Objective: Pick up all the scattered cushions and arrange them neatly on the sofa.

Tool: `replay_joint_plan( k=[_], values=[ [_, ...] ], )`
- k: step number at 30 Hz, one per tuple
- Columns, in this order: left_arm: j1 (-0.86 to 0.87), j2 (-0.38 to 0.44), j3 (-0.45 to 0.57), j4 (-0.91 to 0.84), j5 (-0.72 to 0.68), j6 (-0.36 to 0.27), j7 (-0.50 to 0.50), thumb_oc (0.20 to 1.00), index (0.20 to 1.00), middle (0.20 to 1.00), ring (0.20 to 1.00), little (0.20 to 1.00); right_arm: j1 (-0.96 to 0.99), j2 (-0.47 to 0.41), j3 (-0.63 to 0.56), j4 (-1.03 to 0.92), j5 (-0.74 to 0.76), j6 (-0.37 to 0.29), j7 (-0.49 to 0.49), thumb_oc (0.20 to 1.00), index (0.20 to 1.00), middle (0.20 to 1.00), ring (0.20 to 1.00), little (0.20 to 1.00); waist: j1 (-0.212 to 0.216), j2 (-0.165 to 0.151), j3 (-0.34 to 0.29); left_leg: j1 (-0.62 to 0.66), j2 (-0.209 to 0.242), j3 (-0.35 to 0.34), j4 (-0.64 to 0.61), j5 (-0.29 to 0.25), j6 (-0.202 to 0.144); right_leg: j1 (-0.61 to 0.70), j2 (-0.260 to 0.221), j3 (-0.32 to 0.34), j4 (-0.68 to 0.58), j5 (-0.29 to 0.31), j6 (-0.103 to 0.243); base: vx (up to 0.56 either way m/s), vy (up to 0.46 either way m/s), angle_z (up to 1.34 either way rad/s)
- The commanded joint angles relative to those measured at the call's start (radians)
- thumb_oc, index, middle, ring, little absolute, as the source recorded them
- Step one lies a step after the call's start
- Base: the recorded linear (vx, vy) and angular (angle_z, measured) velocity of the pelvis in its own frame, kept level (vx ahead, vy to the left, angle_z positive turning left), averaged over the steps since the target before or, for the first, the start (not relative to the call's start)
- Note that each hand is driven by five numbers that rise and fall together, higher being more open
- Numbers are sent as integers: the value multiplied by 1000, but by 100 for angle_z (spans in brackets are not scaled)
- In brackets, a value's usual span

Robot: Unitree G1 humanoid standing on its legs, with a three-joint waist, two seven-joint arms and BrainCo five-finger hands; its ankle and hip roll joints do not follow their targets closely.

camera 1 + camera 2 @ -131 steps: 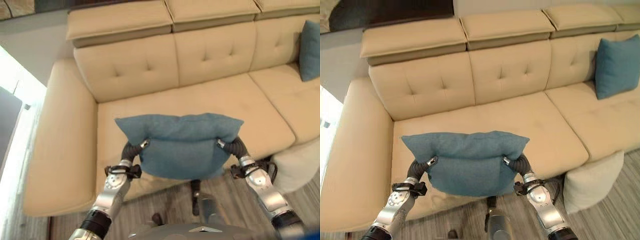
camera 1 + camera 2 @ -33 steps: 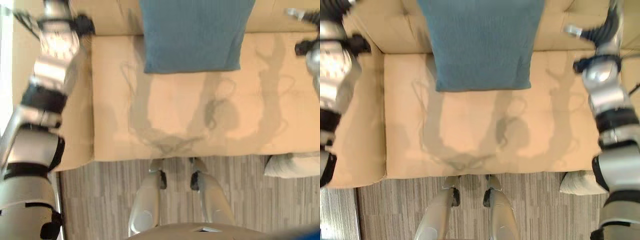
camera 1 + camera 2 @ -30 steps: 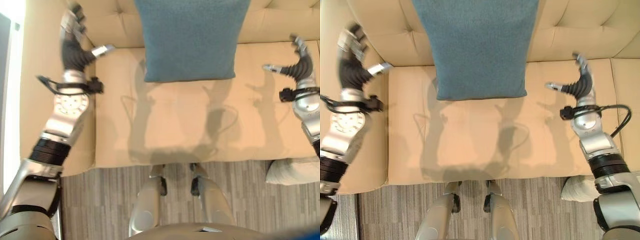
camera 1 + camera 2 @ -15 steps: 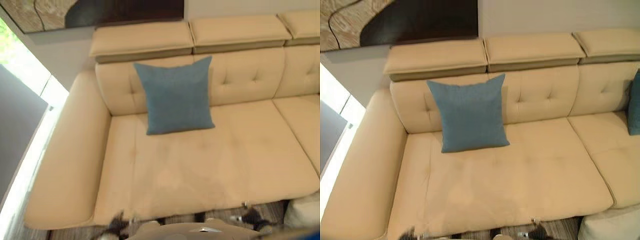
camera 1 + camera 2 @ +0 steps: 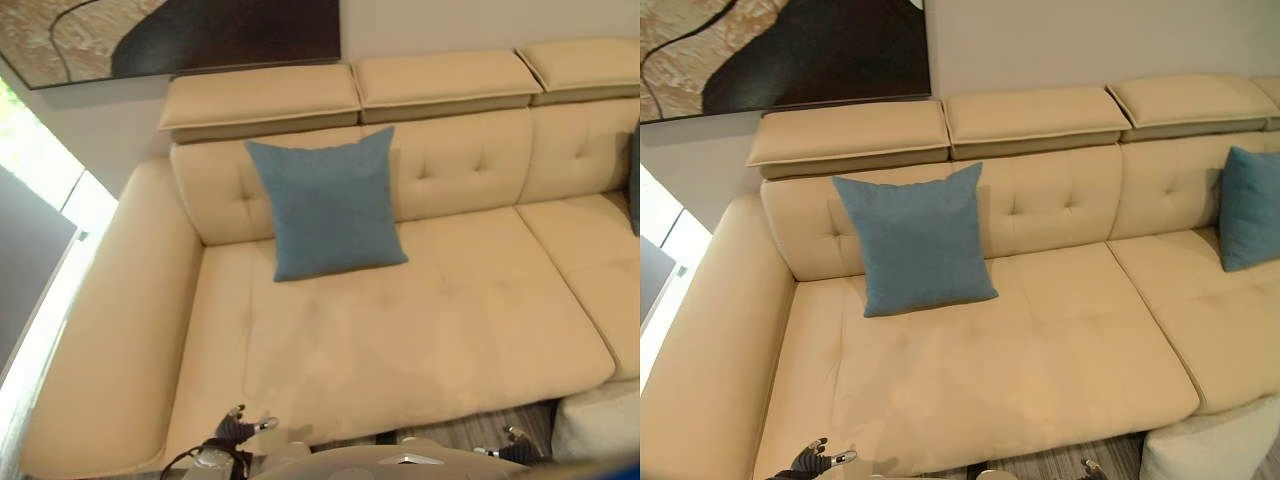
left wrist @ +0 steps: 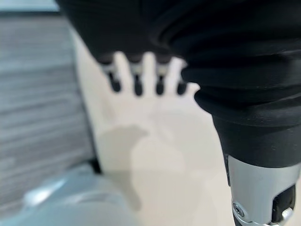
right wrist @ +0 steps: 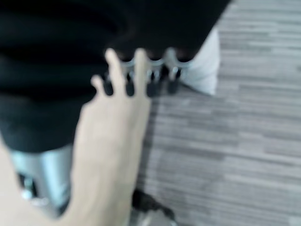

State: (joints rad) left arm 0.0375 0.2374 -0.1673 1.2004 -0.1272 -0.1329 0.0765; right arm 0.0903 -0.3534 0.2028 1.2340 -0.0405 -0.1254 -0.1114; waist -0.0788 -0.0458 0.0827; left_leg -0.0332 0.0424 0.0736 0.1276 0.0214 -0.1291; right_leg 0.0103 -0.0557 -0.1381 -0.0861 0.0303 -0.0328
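Observation:
A blue cushion (image 5: 330, 205) stands upright against the backrest of the beige sofa (image 5: 430, 330), on its left seat. Nothing touches it. A second blue cushion (image 5: 1248, 205) leans on the backrest further right. A cream cushion (image 5: 1210, 445) lies on the floor against the sofa's front, near the seam between the left seat and the next, and is seen as cream cushion (image 7: 202, 70) past my right hand (image 7: 141, 77). My left hand (image 5: 238, 428) hangs low at the sofa's front edge, its fingers (image 6: 136, 77) straight and empty over the seat. My right hand (image 5: 512, 440) is low over the floor, open and empty.
A dark and tan painting (image 5: 780, 50) hangs on the wall behind the sofa. The left armrest (image 5: 110, 320) is wide and rounded. Grey wood floor (image 7: 235, 155) runs in front of the sofa. A bright window strip (image 5: 40, 200) lies at the left.
Both hands let go of the blue cushion after setting it against the backrest and dropped to the sofa's front edge. The camera has pulled back and tilted up.

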Motion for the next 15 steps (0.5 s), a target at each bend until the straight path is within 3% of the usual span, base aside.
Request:
replay_joint_plan(
  k=[1,2,3,4,7,9,11,15],
  values=[
    [-31,25,8,-15,-5,-8,-8,1000,1000,1000,1000,1000,-37,-16,-12,3,28,17,15,1000,1000,1000,1000,1000,5,2,20,102,-43,-70,-12,-66,41,-56,3,50,53,53,154,-46,51,-34],
    [-31,25,8,-15,-5,-8,-8,1000,1000,1000,1000,1000,-37,-16,-12,3,28,17,15,1000,1000,1000,1000,1000,5,2,20,102,-43,-70,-12,-66,41,-56,3,50,53,53,154,-181,199,-27],
    [-44,25,-3,-17,-4,-8,-13,1000,1000,1000,1000,1000,-52,-24,-18,5,32,25,10,1000,1000,1000,1000,1000,-9,8,22,131,-57,-35,-112,-102,73,-106,-19,61,63,89,178,-264,276,-28],
    [-51,30,-7,-19,-4,-9,-14,1000,1000,1000,1000,1000,-64,-27,-12,8,20,27,13,1000,1000,1000,1000,1000,-8,5,29,131,-72,-37,-131,-105,84,-128,-29,64,64,113,192,-330,336,-11],
    [-75,46,-2,-18,8,-11,-8,1000,1000,1000,1000,1000,-101,-32,-4,5,9,28,7,1000,1000,1000,1000,1000,-1,-1,40,134,-96,4,-185,-92,99,-175,-47,65,45,171,237,-186,172,-56],
    [-87,61,6,-19,6,-10,-6,1000,1000,1000,1000,1000,-119,-23,-1,3,12,31,8,1000,1000,1000,1000,1000,5,-4,48,127,-98,20,-190,-83,106,-204,-55,56,52,186,249,-248,119,-95],
    [-96,81,9,-9,10,-6,-1,1000,1000,1000,1000,1000,-134,-16,9,21,14,34,13,1000,1000,1000,1000,1000,30,15,60,84,-76,42,-175,-52,128,-181,-53,-13,250,51,203,-381,128,-56],
    [-77,70,27,2,-10,4,-15,1000,1000,1000,1000,1000,-132,2,0,38,20,32,17,1000,1000,1000,1000,1000,82,27,23,56,-51,80,-180,-31,144,-89,-69,-87,388,-53,185,-183,-54,-75]
  ],
)
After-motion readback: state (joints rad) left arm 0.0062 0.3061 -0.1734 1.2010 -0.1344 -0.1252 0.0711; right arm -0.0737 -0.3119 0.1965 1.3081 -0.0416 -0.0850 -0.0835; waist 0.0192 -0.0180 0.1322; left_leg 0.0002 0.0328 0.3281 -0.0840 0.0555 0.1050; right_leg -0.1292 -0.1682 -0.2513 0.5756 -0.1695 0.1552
